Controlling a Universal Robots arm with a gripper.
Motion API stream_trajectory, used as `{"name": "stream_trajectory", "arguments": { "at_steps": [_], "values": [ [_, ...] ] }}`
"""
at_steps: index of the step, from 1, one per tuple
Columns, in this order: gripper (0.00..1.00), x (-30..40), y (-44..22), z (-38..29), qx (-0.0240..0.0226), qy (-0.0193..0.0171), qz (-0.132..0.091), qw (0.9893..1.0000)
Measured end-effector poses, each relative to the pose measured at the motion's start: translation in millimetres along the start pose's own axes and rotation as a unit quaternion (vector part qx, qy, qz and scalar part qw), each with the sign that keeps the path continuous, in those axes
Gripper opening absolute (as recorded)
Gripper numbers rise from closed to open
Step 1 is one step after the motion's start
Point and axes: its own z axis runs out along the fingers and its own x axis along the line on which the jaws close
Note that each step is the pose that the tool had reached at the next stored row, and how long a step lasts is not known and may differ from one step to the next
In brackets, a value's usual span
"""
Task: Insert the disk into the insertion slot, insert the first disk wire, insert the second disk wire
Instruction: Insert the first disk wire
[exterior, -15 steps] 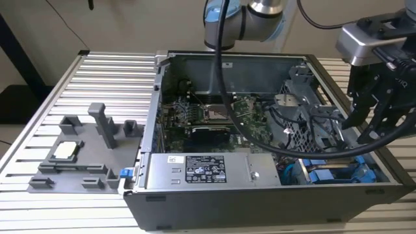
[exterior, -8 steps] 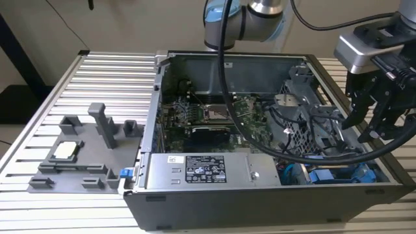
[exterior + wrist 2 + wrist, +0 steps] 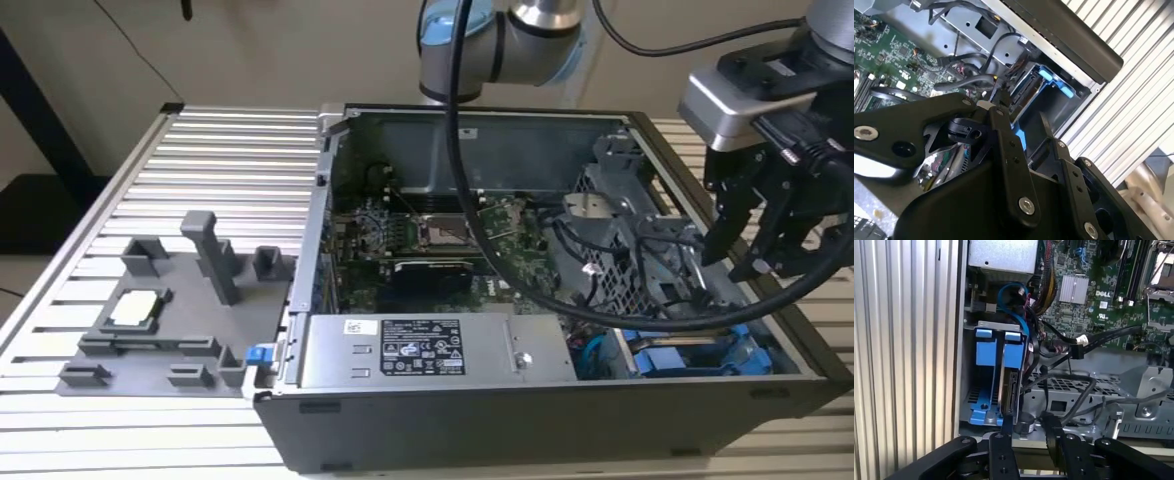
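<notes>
The disk (image 3: 1010, 387) shows beige, its carrier frame (image 3: 985, 347) bright blue. The motherboard (image 3: 441, 235) is green, the end effector (image 3: 734, 266) black, the ribbed bench (image 3: 200, 150) silver

My tool (image 3: 737, 258) is matte black, its linked fingers (image 3: 1004, 442) pinned with silver screws (image 3: 1026, 205). A grey camera box (image 3: 727, 100) sits above it. My arm joint (image 3: 514, 50) is silver with a pale blue cap, and a black cable (image 3: 457, 100) hangs past it.

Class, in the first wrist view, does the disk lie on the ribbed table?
No: the disk stands on edge in its blue frame inside the computer case.
</notes>
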Motion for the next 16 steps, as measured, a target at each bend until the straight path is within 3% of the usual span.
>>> {"name": "stream_trajectory", "arguments": {
  "at_steps": [4, 12, 16],
  "values": [
    [0.40, -5.5, 2.1, 2.9, 0.0054, -0.0009, -0.005, 1.0000],
    [0.40, -12.6, 5.1, 9.5, 0.0208, -0.0031, -0.016, 0.9997],
    [0.40, -12.7, 5.2, 9.8, 0.0216, -0.0030, -0.016, 0.9996]
  ]
}}
